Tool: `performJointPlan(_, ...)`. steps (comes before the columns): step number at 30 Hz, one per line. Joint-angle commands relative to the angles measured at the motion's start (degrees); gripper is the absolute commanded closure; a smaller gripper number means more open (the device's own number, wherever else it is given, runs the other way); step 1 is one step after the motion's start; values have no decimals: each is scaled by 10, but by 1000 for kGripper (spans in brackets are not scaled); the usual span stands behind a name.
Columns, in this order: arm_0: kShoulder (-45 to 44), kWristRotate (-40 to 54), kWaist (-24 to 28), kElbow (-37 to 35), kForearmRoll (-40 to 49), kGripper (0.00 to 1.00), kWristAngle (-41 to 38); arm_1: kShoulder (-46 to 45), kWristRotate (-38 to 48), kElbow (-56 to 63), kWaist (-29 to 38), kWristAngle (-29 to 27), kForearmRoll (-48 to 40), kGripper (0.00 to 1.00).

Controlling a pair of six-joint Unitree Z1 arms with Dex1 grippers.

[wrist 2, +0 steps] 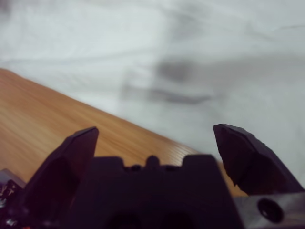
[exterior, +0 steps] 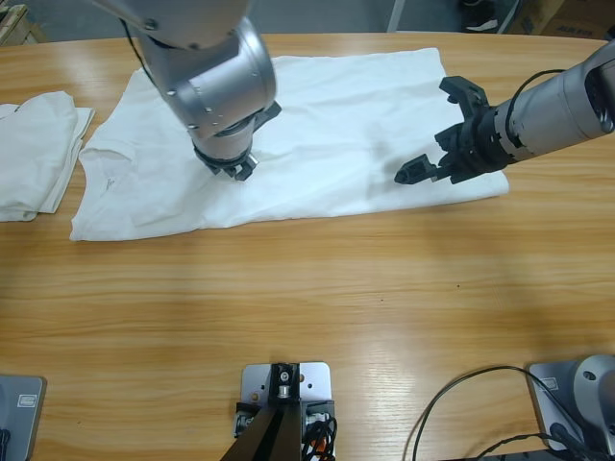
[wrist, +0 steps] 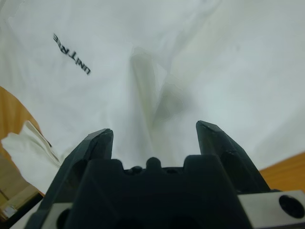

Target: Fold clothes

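I have the plain white fabric shirt with small black chest lettering (exterior: 317, 134) spread flat mid-table for folding. My left gripper (exterior: 227, 165) hovers over its middle, jaws apart, empty; right gripper (exterior: 444, 144) spread, empty, above the shirt's right end, likely to pinch that edge.

Large silver elbow (exterior: 207, 72) at upper left hides part of the white shirt (exterior: 336, 125); folded white garment (exterior: 34, 154) is cut off by the left edge.

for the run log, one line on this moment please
left gripper open over white shirt | right gripper open at shirt's edge | folded shirt aside
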Motion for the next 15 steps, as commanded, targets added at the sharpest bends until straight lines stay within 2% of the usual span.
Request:
performJointPlan(1,85,4,-22,-84,63,354,49,38,6,18,4,15,-16,3)
performJointPlan(3,96,-9,-30,-85,77,398,60,37,6,18,4,14,-16,4)
performJointPlan(7,114,-24,-50,-87,88,400,60,36,5,24,4,14,-19,9)
performJointPlan(10,124,-27,-50,-98,89,400,60,35,0,28,4,14,-19,55)
performJointPlan(15,131,-25,-32,-109,90,400,68,32,-8,35,3,14,-18,55)
